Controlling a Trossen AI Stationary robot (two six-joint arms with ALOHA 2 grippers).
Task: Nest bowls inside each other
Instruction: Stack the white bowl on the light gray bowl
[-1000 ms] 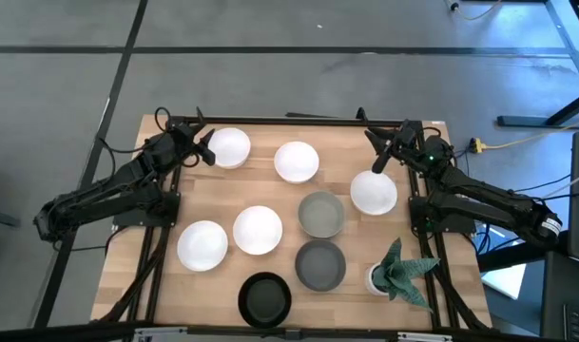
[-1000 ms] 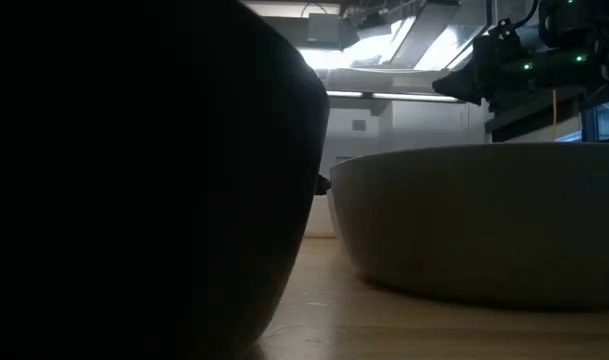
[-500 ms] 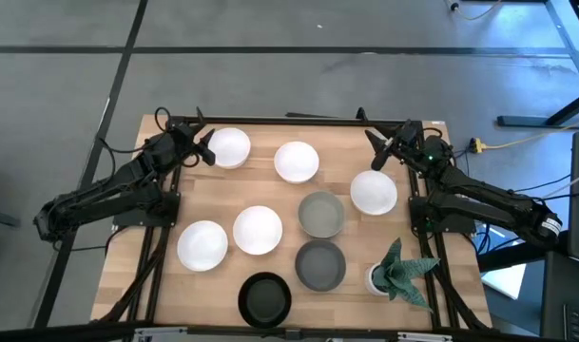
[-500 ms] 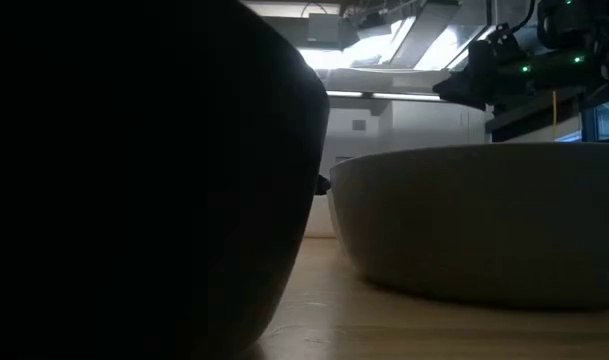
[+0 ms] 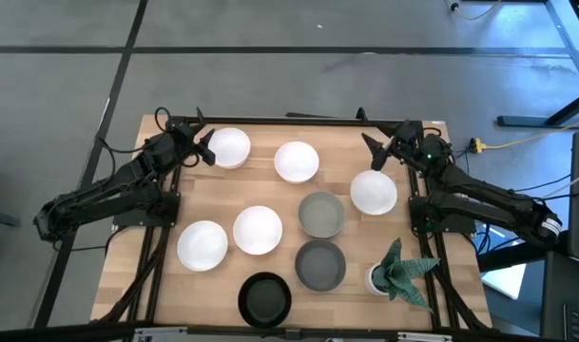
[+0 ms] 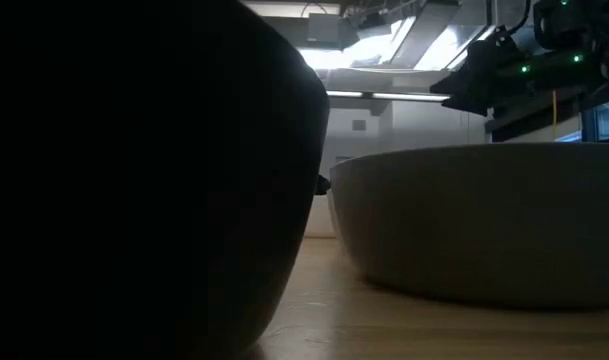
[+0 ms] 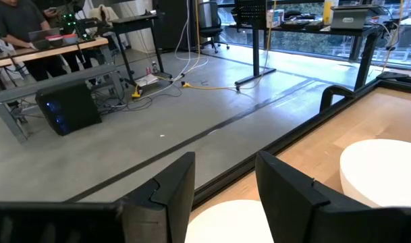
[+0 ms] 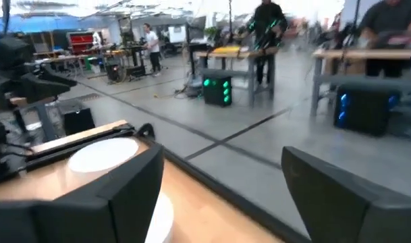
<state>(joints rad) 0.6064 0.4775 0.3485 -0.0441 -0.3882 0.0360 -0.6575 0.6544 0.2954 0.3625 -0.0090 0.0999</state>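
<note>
All eight round shallow bowls (image 5: 258, 230) sit separately, nothing nested yet, so the right gripper (image 5: 376, 149) hangs open-fingered near the back white one (image 5: 374, 192), probably lining up, while the left gripper (image 5: 205, 147) waits open too.

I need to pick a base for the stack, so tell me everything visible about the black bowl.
The black bowl is round and shallow, with a dark surface that shows a faint sheen inside. It sits upright and empty at the near edge of the wooden table, alone, touching no other bowl. Its closest neighbour is a grey bowl, just beside it with a gap between. In the low view its dark side fills the picture's left half. Neither gripper is near it.
</note>
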